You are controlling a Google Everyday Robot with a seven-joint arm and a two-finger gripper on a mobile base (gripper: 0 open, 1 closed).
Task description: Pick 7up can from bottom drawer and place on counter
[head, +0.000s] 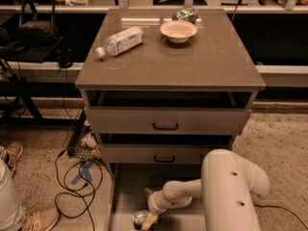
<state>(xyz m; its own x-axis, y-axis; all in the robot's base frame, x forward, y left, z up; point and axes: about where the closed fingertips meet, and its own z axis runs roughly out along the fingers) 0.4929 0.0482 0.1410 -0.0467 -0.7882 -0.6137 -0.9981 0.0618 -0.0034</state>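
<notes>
Dim warm light; gripper (pixel 148 214) shadowed in bottom drawer (pixel 126 186).

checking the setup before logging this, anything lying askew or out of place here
Yes: the clear bottle lies on its side on the counter, and the 7up can lies on its side on the bottom drawer floor, with the gripper right beside it.

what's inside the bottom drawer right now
The 7up can lies on the bottom drawer floor near its front, with the gripper right at it. The arm covers the drawer's right side, so anything there is hidden.
</notes>
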